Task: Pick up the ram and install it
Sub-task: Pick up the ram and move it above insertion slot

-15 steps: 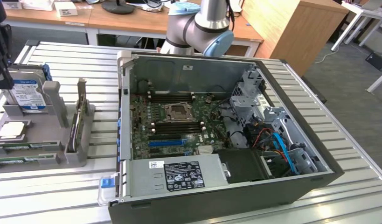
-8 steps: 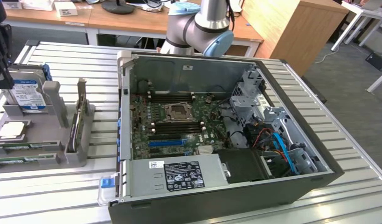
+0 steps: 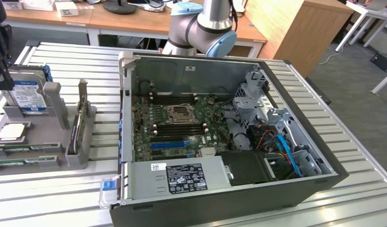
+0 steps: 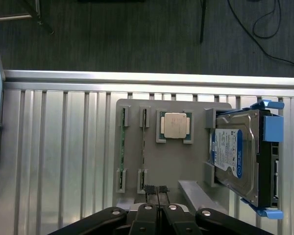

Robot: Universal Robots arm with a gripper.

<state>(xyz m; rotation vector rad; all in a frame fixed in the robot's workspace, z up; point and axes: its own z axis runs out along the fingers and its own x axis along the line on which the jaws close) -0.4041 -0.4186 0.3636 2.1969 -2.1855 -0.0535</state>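
Black-fingered, the gripper hangs above a grey holder with its fingertips pressed together and nothing between them. Nearest to them is the ram, a thin green stick standing on edge with each end held in a small bracket of the holder. The fingertips lie near one end of it, a little off toward the side where the CPU sits in its frame. A second stick stands parallel just beyond the ram, and a hard drive with blue rails leans at the holder's far side. All of it rests on a slatted metal table. In the exterior view the open computer case lies well apart from the holder, toward that view's right, and the black memory slots on its motherboard look unfilled, so I judge that the pick has not begun. The risks follow from this pose. Fingers that come down shut would strike the ram's upper edge instead of straddling it. A grasp taken near the end rather than the middle could tip the stick in its brackets or let it pivot when lifted. Jaws opened wide between such close neighbours might nudge the second stick or the CPU frame.
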